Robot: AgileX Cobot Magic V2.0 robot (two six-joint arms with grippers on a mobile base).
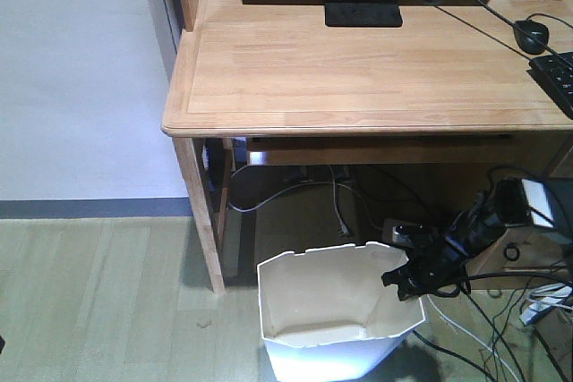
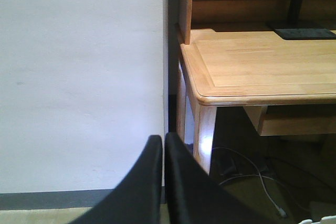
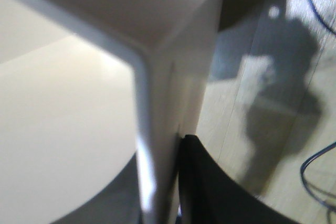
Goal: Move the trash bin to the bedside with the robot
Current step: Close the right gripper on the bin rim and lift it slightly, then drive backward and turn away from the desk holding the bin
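Note:
The white trash bin [image 1: 309,303] is held above the floor in front of the desk, its angular rim open upward and its inside cream. My right gripper [image 1: 405,276], on a slim black arm coming in from the right, is at the bin's right rim. In the right wrist view the bin's thin wall [image 3: 170,82] runs between the jaws, one black finger [image 3: 202,182] outside it and the other inside, so my right gripper [image 3: 163,149] is shut on the rim. My left gripper [image 2: 164,139] is shut with nothing in it, facing the white wall. The bedside is out of view.
A light wooden desk [image 1: 358,69] stands over and behind the bin, with its leg [image 1: 201,212] just left of it. A monitor base [image 1: 363,4], mouse [image 1: 531,35] and keyboard [image 1: 555,78] are on the desk. Loose cables [image 1: 501,351] lie on the floor at right.

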